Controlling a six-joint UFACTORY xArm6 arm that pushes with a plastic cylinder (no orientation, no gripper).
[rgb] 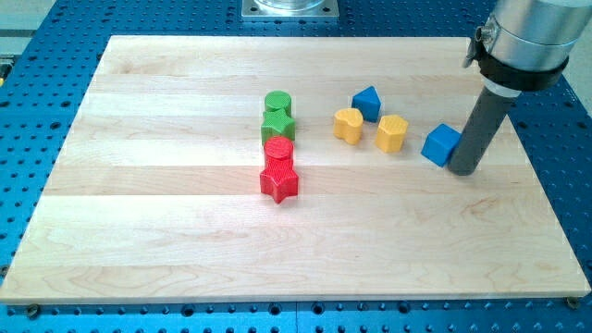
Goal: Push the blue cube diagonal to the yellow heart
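My tip, the lower end of the straight dark rod, rests on the pale wooden board just at the view's right of the blue cube, touching it or nearly so. There is no pincer on this arm, so nothing is clenched or grasped; the rod can only shove.

The blue cube sits toward the view's right, a little lower than the yellow heart-shaped block. Between them stands a second yellow block, faceted and perhaps hexagonal, just beside the cube's left. A blue wedge-like block sits above the heart, near it.

A straight push to the left would likely drive the cube into the faceted yellow block and disturb the heart. I judge it better to press from the cube's upper right, sending it down and left beneath that block, so it settles at the heart's lower right corner. Keeping the tip centred on the cube's face should stop it spinning away
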